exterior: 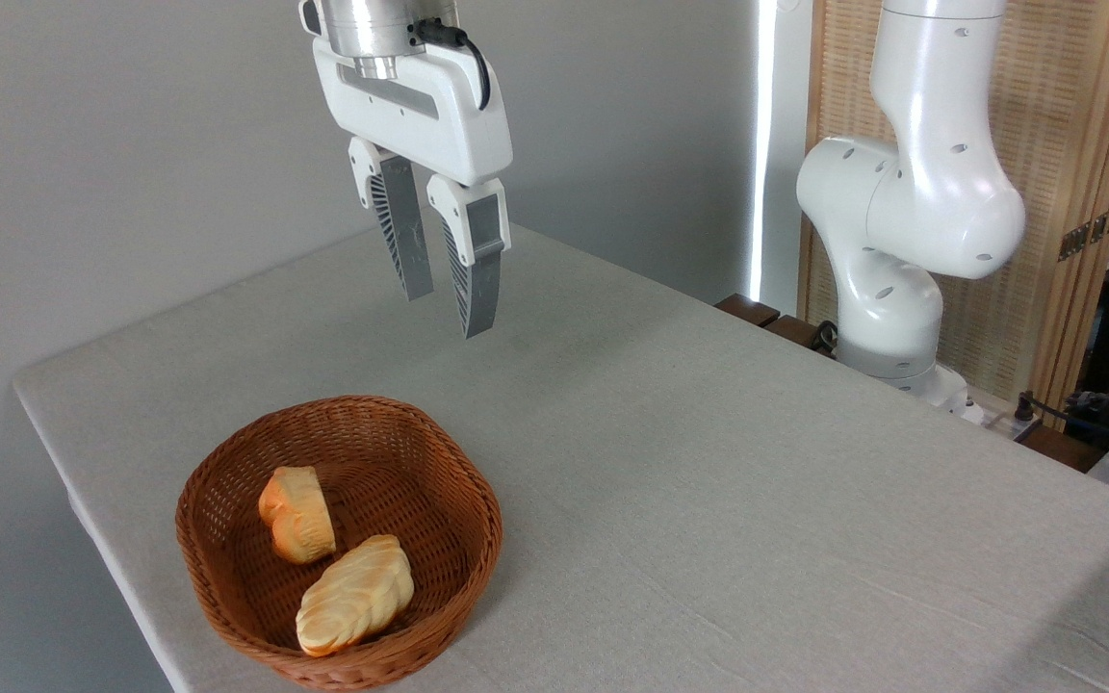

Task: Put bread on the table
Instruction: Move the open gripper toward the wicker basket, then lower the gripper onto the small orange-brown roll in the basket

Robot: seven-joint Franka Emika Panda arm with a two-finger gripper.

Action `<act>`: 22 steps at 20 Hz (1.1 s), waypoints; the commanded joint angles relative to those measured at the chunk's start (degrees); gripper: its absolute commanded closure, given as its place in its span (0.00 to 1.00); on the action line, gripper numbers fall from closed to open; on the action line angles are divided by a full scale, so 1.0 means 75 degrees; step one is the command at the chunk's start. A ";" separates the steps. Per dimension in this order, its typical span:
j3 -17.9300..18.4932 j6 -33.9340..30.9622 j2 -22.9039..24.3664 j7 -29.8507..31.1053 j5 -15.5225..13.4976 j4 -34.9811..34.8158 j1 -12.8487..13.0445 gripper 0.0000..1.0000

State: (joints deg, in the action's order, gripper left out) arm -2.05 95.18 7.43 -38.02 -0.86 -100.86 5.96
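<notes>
The table (709, 462), draped in a pale grey cloth, carries a brown wicker basket (458, 500) near its front left edge. Well above the cloth, behind the basket, hangs the gripper (447, 310), its two grey fingers (404, 231) spread a little apart, holding and touching nothing. The bread (296, 513) lies inside the basket, just beside a longer, paler loaf (355, 594).

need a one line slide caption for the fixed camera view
Open hand hovers above the table, with the bread and a paler loaf in the wicker basket.
</notes>
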 commanded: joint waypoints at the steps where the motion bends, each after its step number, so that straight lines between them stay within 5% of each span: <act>1: -0.0007 -0.0281 -0.0076 0.0042 -0.0132 0.0112 0.0026 0.00; 7: -0.0019 0.0385 -0.0135 -0.0016 -0.0401 0.0077 0.0119 0.00; 22: -0.0019 0.3104 -0.1142 -0.0262 -0.0237 -0.0262 0.0389 0.00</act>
State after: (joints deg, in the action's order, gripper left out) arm -2.52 114.55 0.24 -38.80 -3.01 -101.37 8.25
